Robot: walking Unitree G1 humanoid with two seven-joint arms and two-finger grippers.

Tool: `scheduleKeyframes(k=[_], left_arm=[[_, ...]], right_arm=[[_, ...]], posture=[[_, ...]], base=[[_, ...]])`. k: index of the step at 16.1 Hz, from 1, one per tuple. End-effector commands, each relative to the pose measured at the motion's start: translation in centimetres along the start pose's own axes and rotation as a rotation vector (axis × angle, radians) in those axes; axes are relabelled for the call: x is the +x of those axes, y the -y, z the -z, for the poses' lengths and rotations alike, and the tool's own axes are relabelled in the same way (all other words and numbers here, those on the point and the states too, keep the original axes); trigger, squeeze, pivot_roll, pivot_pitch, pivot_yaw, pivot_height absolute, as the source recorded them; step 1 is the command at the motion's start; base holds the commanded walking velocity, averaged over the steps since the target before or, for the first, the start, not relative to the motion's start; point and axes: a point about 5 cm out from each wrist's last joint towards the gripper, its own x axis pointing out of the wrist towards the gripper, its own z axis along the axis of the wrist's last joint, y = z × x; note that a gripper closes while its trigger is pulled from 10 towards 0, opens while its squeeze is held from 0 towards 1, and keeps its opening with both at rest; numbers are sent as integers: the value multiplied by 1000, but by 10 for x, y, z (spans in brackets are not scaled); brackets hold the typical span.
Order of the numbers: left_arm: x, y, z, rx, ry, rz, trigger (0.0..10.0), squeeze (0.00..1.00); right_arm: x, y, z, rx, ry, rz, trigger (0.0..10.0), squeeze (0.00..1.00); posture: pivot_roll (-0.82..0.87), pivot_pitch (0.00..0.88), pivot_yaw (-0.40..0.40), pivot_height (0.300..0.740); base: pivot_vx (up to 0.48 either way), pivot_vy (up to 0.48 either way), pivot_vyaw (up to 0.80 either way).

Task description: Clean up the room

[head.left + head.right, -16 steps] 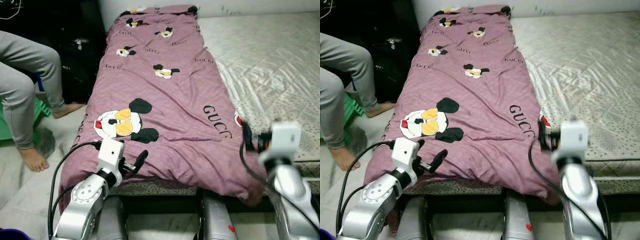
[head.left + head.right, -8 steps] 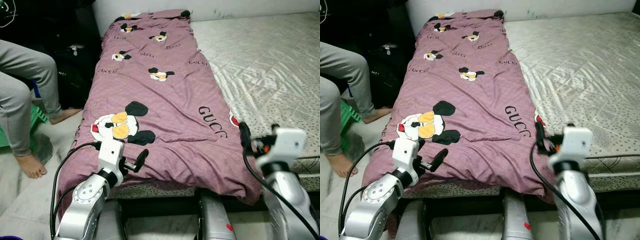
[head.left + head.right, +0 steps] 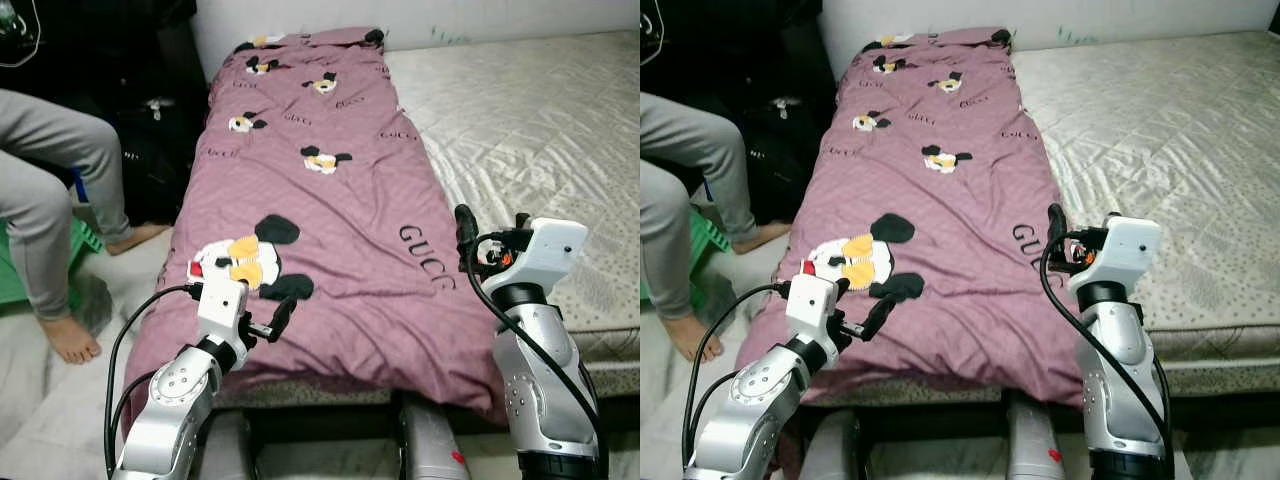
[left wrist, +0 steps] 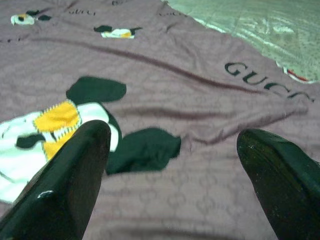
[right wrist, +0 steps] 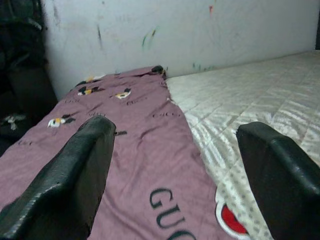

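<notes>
A mauve blanket (image 3: 320, 190) printed with cartoon mice and black lettering lies lengthwise on the left part of the mattress (image 3: 540, 110), its near end draped over the front edge. My left gripper (image 3: 272, 322) hovers low over the blanket's near left corner, beside the big mouse print (image 4: 55, 120), open with nothing between its fingers (image 4: 65, 190). My right gripper (image 3: 490, 230) is raised above the blanket's right border near the lettering (image 5: 167, 207), open and empty, pointing toward the far wall (image 5: 200, 30).
A person sits at the left, with grey-trousered legs (image 3: 50, 190) and a bare foot (image 3: 70, 340) on the floor. A green crate (image 3: 88, 240) and dark bags (image 3: 160, 130) stand beside the bed. The right side of the mattress is bare.
My right gripper has risen from the blanket's lower right edge to above the lettering. The camera view shifted slightly. The left arm has hardly moved.
</notes>
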Motion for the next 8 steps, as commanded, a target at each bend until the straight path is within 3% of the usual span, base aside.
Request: scheduleKeyframes(k=[1,8], left_arm=[[2,-3,1,6,-2,-15,10000,0],[6,-5,2,7,5,-18,10000,0]], right_arm=[[5,-4,-1,14,13,2,10000,0],[6,-4,3,11,18,11,10000,0]], posture=[[-33,0,109,617],[-35,0,112,697]], base=[[0,0,0],[0,0,0]])
